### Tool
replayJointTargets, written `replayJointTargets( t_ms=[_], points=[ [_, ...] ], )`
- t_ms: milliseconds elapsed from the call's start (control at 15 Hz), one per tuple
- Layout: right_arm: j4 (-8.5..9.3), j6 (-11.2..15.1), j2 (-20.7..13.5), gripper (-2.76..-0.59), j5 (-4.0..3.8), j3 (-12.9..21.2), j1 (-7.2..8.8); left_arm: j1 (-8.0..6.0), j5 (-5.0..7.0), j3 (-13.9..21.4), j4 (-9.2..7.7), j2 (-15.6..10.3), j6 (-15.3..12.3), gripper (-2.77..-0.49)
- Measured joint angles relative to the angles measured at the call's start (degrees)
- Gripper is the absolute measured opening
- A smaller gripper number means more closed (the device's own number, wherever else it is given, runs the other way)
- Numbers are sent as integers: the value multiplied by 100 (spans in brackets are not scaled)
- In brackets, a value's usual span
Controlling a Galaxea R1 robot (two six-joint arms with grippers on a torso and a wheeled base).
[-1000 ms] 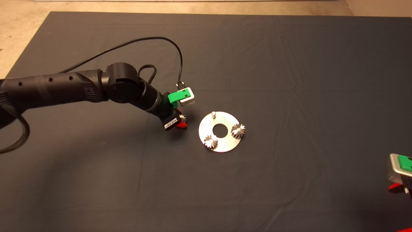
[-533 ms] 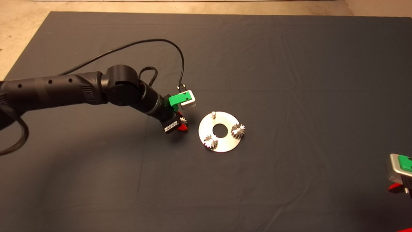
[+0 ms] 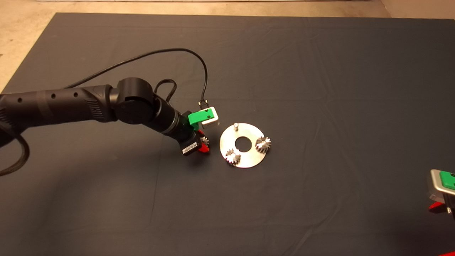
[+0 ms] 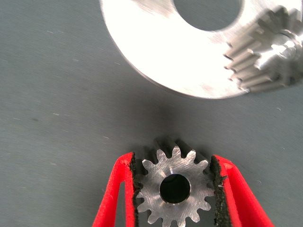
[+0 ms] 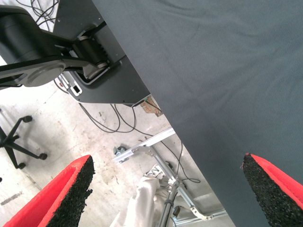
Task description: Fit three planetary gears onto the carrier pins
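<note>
A: Left gripper point(image 3: 203, 143)?
B: Just beside the disc point(image 3: 243, 161), on its left-arm side, low over the mat point(image 3: 320, 89). Pinching the third gear point(image 4: 174, 188) betw. both red fingers point(image 4: 124, 189), black pads pressed into the teeth on opp. sides. Centre hole of that gear open and facing the wrist cam.

A: Touching the disc?
B: No. Near the rim, strip of mat showing betw. gear and disc in the left wrist view.

A: Other gears?
B: Two seated on carrier pins: right-side gear point(image 3: 263, 144) by the disc's right edge, front gear point(image 3: 233, 156) at the near-left edge. Pin tip showing in the centre of each. One of them also in the left wrist view, at the pic's edge, partly cut off.

A: Pins left?
B: One bare pin point(image 3: 235, 125), upright at the far side of the disc, nothing on it. Closest pin to the white wrist cam block point(image 3: 209, 117).

A: Disc itself?
B: Flat on the mat, central hole unobstructed.

A: Right gripper point(image 3: 440, 193)?
B: Parked at the lower right edge of the head view, off to the side. Fingers point(image 5: 66, 189) spread wide, nothing betw. them; mat edge, floor and cables point(image 5: 118, 124) behind.
</note>
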Motion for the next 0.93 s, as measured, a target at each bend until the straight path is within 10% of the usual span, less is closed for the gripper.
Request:
replayJointTargets(
  t_ms=[400,933],
  points=[
    [0,-1,-407,-102,-20,0,2,5,23,35,0,-41,5,-261],
    [0,-2,-433,-102,-17,15,16,-91,157,-162,-6,701,-2,-267]
  ],
)
